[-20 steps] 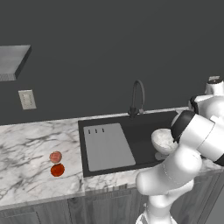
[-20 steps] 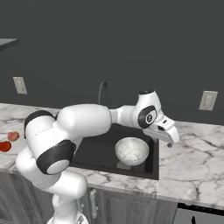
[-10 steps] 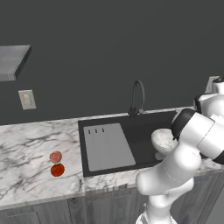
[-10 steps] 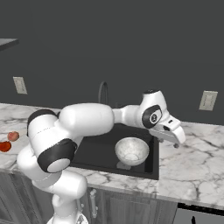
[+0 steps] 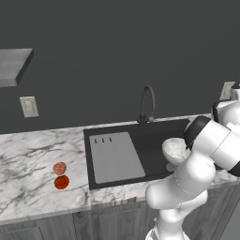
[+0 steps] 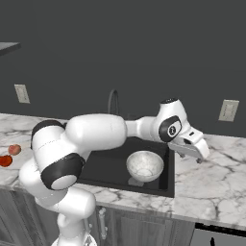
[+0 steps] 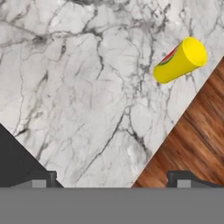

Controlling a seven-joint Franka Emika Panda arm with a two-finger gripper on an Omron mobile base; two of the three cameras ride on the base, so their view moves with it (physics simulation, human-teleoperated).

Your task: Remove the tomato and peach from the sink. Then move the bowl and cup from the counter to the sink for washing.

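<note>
So the bowl [image 6: 144, 166] is sitting down in the sink [image 6: 110, 168], and the tomato [image 5: 61, 182] and peach [image 5: 59, 168] are out on the surface [image 5: 33, 164] to the left of the basin, just beside each other. That leaves the cup [image 7: 180, 60], I'd say. The pincer [image 6: 190, 156] hangs over the marble right of the sink with its jaws spread wide and nothing in them.

What worries me — the cup stands really close to the front edge of the surface. In the hand view you can see the wood floor [image 7: 192, 144] just past the edge, and the cup is near that line. If one fingertip bumps it from the sink side before the jaws straddle it, my guess is it gets shoved or tipped over the lip and onto the floor. It's narrow and smooth, so an off-centre squeeze could also squirt it sideways.

Room-wise it looks fine otherwise: bare marble all around the cup on the inner side, nothing in the way between it and the basin. The faucet [image 5: 147, 105] sits at the back, well apart from this path. The sink rim is the only edge to lift over — and the bowl takes up a good part of the open basin, so there's less free floor to set the cup on.
</note>
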